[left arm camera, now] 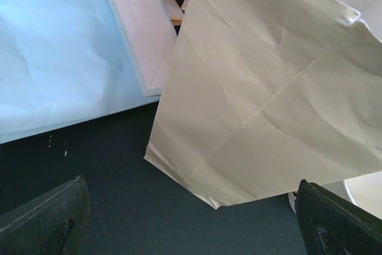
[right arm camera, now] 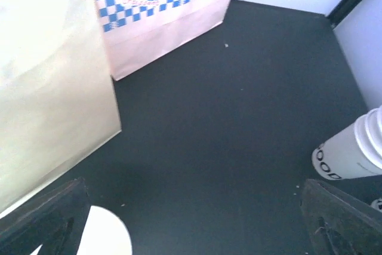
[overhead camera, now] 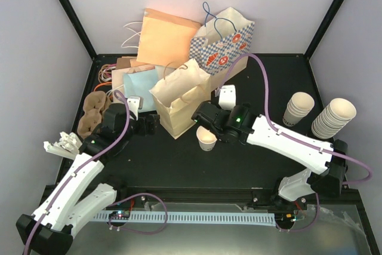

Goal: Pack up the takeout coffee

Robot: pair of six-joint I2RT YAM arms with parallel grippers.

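A small cream paper cup (overhead camera: pixel 206 138) stands upright on the black table with its top open and no lid on it. A lidded takeout coffee is out of view. My right gripper (overhead camera: pixel 203 119) hovers just behind the cup, open and empty. In the right wrist view (right arm camera: pixel 191 222) the cup's white rim (right arm camera: pixel 104 237) sits beside the left finger, outside the jaws. My left gripper (overhead camera: pixel 150 123) is open and empty at the left foot of a tall cream paper bag (overhead camera: pixel 179 97). From the left wrist (left arm camera: pixel 191 225) I see that bag's side (left arm camera: pixel 268 100) above bare table.
A blue-checked bag (overhead camera: pixel 224 43), an orange bag (overhead camera: pixel 167 37) and a light blue bag (overhead camera: pixel 140 85) crowd the back. Two stacks of lidless cups (overhead camera: pixel 298 108) (overhead camera: pixel 334 117) lie at the right. Cardboard cup carriers (overhead camera: pixel 92 114) sit at the left.
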